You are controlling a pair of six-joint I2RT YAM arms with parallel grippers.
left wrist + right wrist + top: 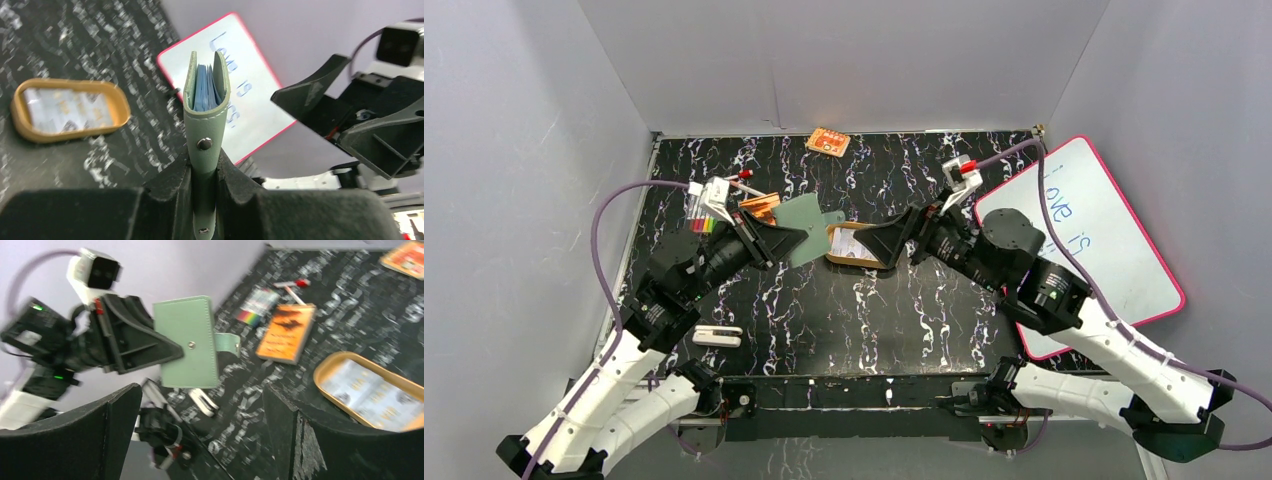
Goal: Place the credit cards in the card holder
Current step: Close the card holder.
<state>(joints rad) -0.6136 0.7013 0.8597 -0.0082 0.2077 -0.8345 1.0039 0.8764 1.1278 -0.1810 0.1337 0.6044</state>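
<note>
Left tool (pixel 776 240) is clamped on the sage-green card holder (pixel 802 222), which it holds off the worktop (pixel 874 320) with its open edge slightly parted. The credit cards (pixel 65 110) lie in a tan oval tray (pixel 70 136) at the holder's 3 o'clock. Right tool (pixel 869 245) is at the tray's 3 o'clock end, jaws wide apart, gripping nothing. An orange booklet (pixel 286 332) lies at the holder's 10 o'clock.

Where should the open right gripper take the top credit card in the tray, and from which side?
Probably a short end, coming down from above at a tilt: the credit cards lie flat inside the tray, whose raised rim blocks a level side pinch. The right gripper stands open.
</note>
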